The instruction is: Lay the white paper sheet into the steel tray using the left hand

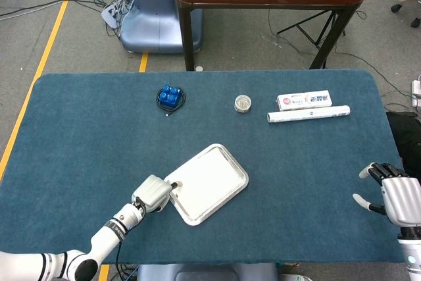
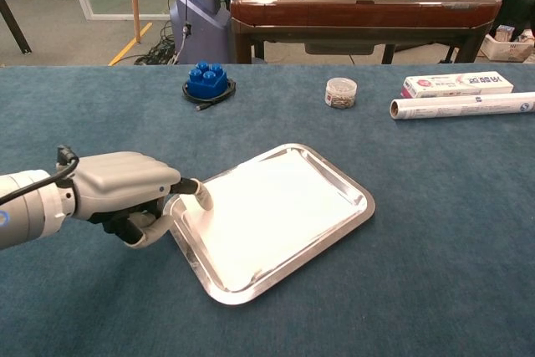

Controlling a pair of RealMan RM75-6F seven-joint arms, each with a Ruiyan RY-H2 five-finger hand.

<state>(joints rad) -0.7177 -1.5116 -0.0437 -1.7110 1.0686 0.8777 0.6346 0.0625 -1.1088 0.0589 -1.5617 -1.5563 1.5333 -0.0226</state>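
Left robot hand (image 2: 125,194) open around tray (image 2: 334,227) rim at its 9 o'clock, finger over white liner (image 2: 267,215). Risk: thin grip slips, tray tilts, liner slides off.

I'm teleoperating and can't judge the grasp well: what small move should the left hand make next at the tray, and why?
Probably close the fingers on the rim. The left hand is at the near-left corner of the metal tray, with one fingertip over the rim onto the white sheet and the thumb low outside the rim. The tray looks flat on the table, so a firm pinch seems needed before any lift.
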